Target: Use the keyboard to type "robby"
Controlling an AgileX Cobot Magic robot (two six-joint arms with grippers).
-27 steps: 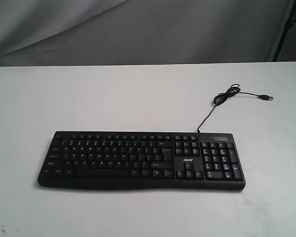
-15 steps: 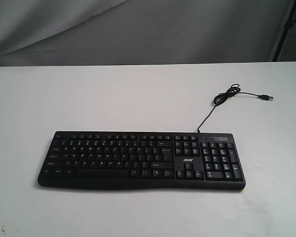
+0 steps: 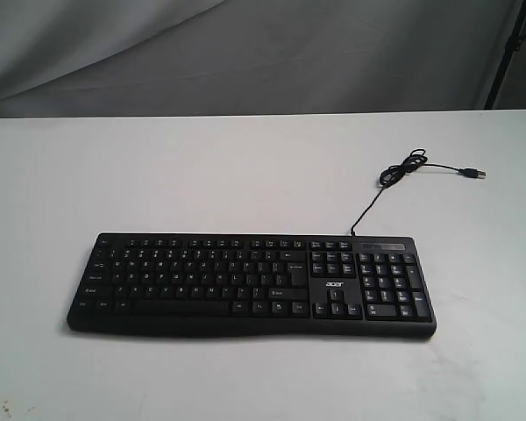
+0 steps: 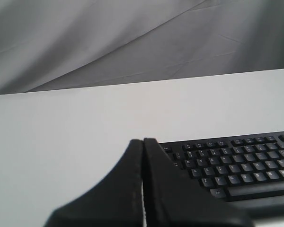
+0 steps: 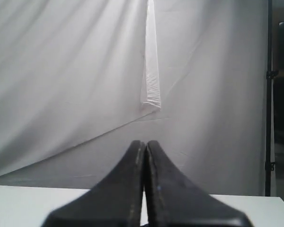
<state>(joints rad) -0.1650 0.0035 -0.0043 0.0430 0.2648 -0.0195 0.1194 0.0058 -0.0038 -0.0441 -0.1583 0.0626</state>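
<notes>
The wide black keyboard (image 3: pixel 250 285) with white legends and an acer logo lies flat on the white table (image 3: pixel 202 175), near the front. Its thin black USB cable (image 3: pixel 394 175) curls off behind the number pad to a plug at the right. Neither arm shows in the exterior view. In the left wrist view my left gripper (image 4: pixel 143 141) is shut with nothing between its fingers, held short of the keyboard (image 4: pixel 236 161) and off its left end. My right gripper (image 5: pixel 145 142) is also shut and empty, facing the backdrop with no keyboard in its view.
A grey draped cloth backdrop (image 3: pixel 245 53) hangs behind the table's far edge. A dark stand (image 3: pixel 513 53) rises at the far right. White table surface surrounds the keyboard on all sides.
</notes>
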